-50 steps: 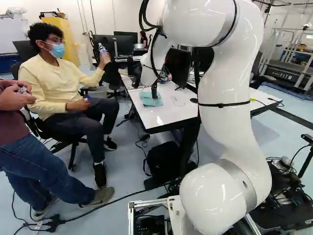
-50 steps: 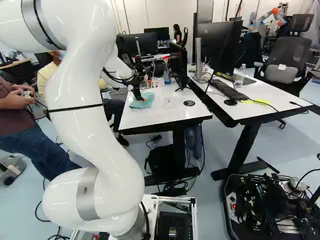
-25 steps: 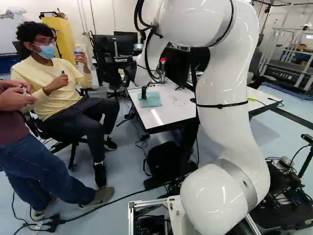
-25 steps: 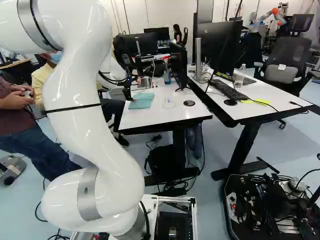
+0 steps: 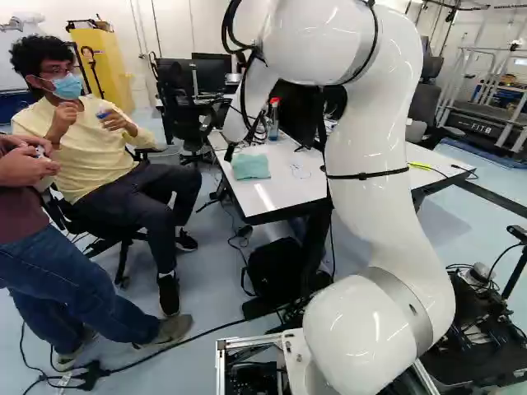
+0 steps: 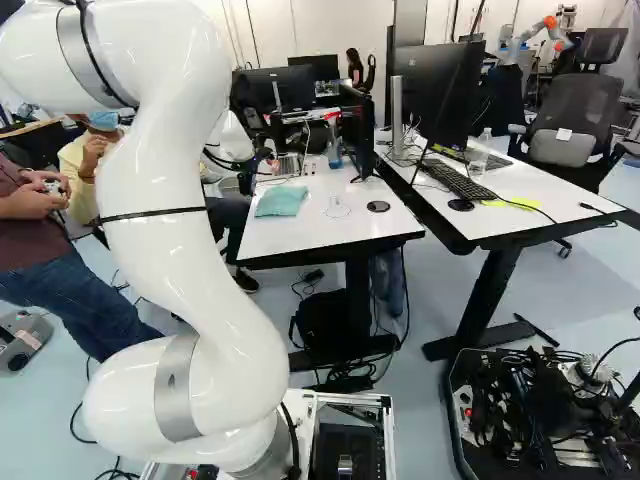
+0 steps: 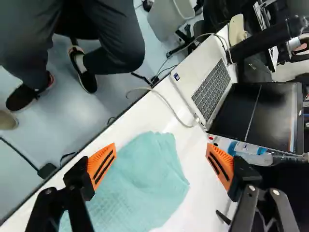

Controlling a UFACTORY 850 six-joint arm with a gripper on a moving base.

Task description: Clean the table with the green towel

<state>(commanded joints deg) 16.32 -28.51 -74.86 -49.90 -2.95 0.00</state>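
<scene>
Currently | fingers (image 5: 230,152) spread wide, gripping nothing | green towel (image 7: 140,183) beneath, on table (image 6: 300,225)

And across the back runs a white wall (image 6: 345,25), with a yellow cabinet (image 5: 115,78) standing by it at the left of the left base view. Over to the right base view now: a white-topped desk (image 6: 545,188) on black legs, carrying a big dark monitor (image 6: 435,90) and a black keyboard (image 6: 462,182), with a dark office chair (image 6: 580,108) behind. Below, it's pale blue-grey floor (image 6: 440,290) all round! A black bag (image 5: 278,267) sits there, black cables (image 5: 92,373) trail over it, and a railed machine (image 5: 486,119) fills the left base view's right side.
</scene>
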